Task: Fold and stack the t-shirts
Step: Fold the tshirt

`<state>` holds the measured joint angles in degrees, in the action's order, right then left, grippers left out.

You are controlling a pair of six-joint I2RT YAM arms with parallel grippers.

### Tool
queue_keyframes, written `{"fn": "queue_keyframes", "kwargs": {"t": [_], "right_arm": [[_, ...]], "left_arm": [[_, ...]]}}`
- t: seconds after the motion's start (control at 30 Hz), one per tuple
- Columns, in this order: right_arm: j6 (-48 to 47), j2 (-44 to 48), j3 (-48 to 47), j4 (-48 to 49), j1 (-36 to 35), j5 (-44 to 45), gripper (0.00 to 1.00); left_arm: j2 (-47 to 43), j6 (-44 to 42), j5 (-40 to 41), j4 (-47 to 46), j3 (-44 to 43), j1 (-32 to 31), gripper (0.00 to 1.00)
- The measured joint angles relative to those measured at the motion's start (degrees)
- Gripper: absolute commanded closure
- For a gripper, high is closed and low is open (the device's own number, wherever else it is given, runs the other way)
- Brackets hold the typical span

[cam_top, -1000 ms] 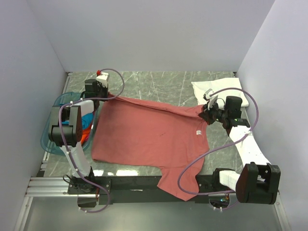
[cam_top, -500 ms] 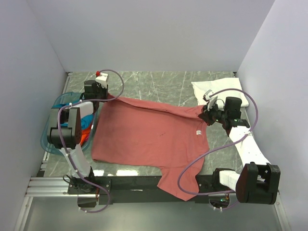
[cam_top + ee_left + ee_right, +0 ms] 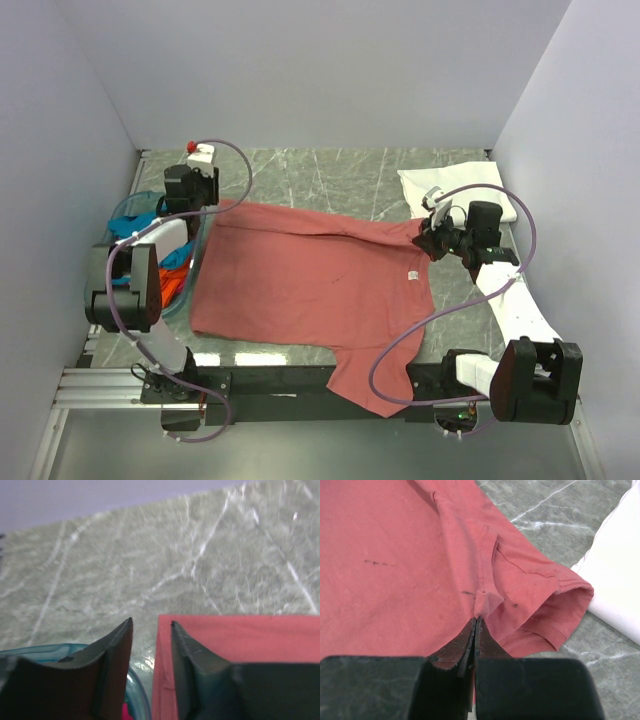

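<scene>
Overhead, close wrist views, shirt (image 3: 310, 280) shared

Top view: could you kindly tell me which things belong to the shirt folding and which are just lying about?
Job in hand: dusty-red t-shirt, white t-shirt, teal t-shirt, orange t-shirt.
Lying about: blue basket, marble table.

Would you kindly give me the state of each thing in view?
red shirt: spread flat, pinched at its right edge.
white shirt: folded, lying far right.
teal shirt: bunched in the basket.
orange shirt: bunched in the basket.
left hand: open, empty.
right hand: shut on the red shirt.
</scene>
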<state>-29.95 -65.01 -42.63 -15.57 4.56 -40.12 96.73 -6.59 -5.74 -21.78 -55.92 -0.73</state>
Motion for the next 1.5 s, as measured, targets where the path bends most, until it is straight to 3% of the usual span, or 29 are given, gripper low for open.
{"fn": "queue_keyframes", "kwargs": {"t": [0.07,0.17,0.3,0.63,0.83,1.13,1.5], "right_arm": [[-0.15,0.0,0.0,-0.07,0.0,-0.02,1.0],[-0.7,0.0,0.0,-0.44,0.0,-0.04,1.0],[-2.1,-0.02,0.0,-1.29,0.0,-0.07,1.0],[-7.96,-0.04,0.0,-5.77,-0.02,-0.5,1.0],[-11.69,-0.02,0.39,-7.87,-0.02,-0.5,1.0],[-14.71,-0.04,2.93,-9.81,-1.49,0.42,1.0],[-14.45,-1.14,3.37,-9.07,-3.89,3.85,1.0]], "left_arm": [[-1.55,0.44,1.01,-0.37,0.0,0.0,0.53],[-3.56,1.92,2.67,-0.63,-0.07,0.0,0.4],[-6.47,5.57,4.17,0.13,-0.42,0.0,0.37],[-17.88,13.57,4.9,5.55,-1.92,0.07,0.36],[-30.05,18.36,2.78,7.89,1.84,0.17,0.35],[-44.92,19.41,-1.18,14.49,8.15,0.17,0.33],[-54.6,19.39,-5.03,23.58,14.88,0.15,0.32]]}}
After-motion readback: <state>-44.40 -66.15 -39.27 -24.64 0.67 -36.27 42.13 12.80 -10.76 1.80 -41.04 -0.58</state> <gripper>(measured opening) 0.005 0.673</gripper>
